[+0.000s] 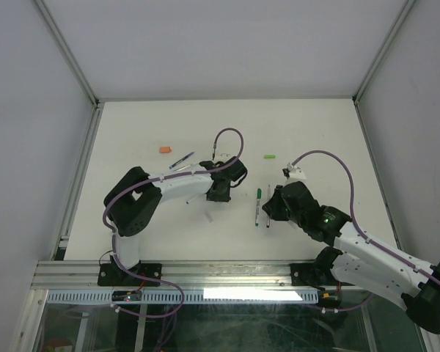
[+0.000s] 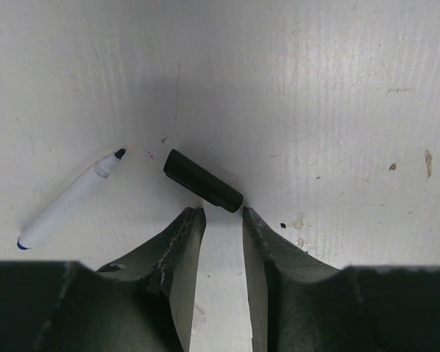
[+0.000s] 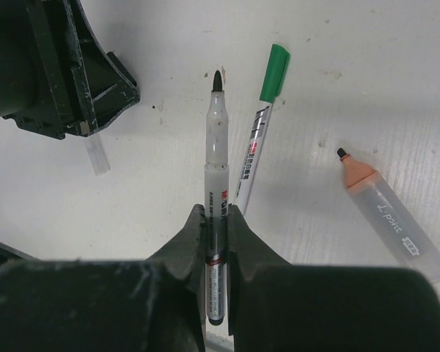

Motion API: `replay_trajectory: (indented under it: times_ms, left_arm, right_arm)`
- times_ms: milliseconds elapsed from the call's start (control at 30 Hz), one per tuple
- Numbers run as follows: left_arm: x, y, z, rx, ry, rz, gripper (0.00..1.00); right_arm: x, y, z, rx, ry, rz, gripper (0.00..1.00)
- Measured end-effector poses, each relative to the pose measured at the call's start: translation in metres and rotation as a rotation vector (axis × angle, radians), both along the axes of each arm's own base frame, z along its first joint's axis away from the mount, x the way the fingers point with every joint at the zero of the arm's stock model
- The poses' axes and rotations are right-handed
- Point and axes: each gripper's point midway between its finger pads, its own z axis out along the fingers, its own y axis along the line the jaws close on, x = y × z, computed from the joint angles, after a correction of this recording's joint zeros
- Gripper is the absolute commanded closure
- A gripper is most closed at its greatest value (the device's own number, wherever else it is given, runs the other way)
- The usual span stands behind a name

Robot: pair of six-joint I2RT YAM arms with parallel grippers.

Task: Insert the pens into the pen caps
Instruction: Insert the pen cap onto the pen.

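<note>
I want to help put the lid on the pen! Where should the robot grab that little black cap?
Around its middle, from above, I'd say. The black cap lies flat and slanted on the table, so its long sides are easiest to pinch. The left gripper, open just by its lower end, would need to turn to match the slant, leaving both ends clear.

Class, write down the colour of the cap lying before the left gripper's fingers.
The cap is black; left wrist view shows it best.
</note>
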Motion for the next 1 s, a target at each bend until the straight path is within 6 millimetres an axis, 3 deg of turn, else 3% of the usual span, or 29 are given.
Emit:
replay_trajectory:
  times_ms: [433, 867, 1000]
  left_arm:
    - [0.002, 0.003, 0.005, -0.080, 0.023, 0.101, 0.46]
    - [0.015, -0.005, 0.021, -0.156, 0.016, 0.258, 0.52]
    - [0.016, -0.003, 0.016, -0.139, 0.018, 0.274, 0.54]
  right_arm:
    - [0.000, 0.000, 0.000, 0.001, 0.000, 0.000, 1.00]
    - [0.000, 0.000, 0.000, 0.001, -0.001, -0.001, 1.00]
    - [0.000, 0.000, 0.001, 0.003, -0.003, -0.001, 1.00]
